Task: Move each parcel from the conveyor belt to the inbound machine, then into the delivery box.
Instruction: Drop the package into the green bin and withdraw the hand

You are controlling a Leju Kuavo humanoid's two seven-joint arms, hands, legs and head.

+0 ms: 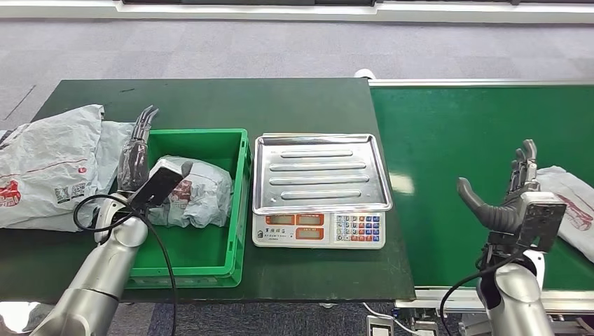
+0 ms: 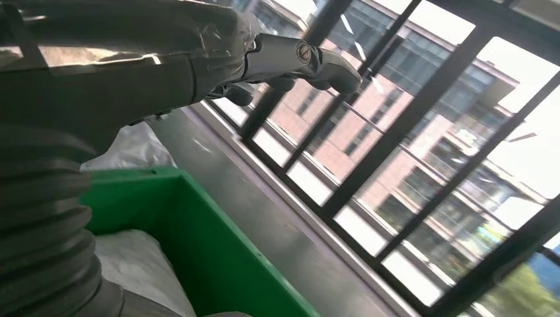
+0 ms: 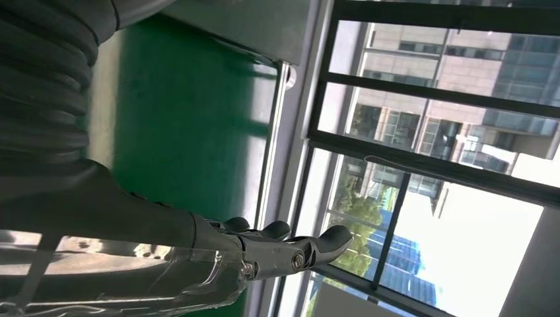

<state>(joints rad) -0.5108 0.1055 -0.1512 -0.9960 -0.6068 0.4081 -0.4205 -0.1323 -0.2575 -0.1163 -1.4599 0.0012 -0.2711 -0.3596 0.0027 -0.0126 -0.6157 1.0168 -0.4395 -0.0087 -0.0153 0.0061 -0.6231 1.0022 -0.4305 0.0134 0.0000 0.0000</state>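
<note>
On parcel (image 1: 43,168): red logo, QR label.

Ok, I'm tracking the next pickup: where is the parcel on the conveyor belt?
In the head view, the parcel lies at the conveyor belt's far right edge, just beyond the open right hand.

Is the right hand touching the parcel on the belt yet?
Cannot tell. In the head view the right hand overlaps the parcel on the conveyor belt; no gap or contact shows plainly.
</note>
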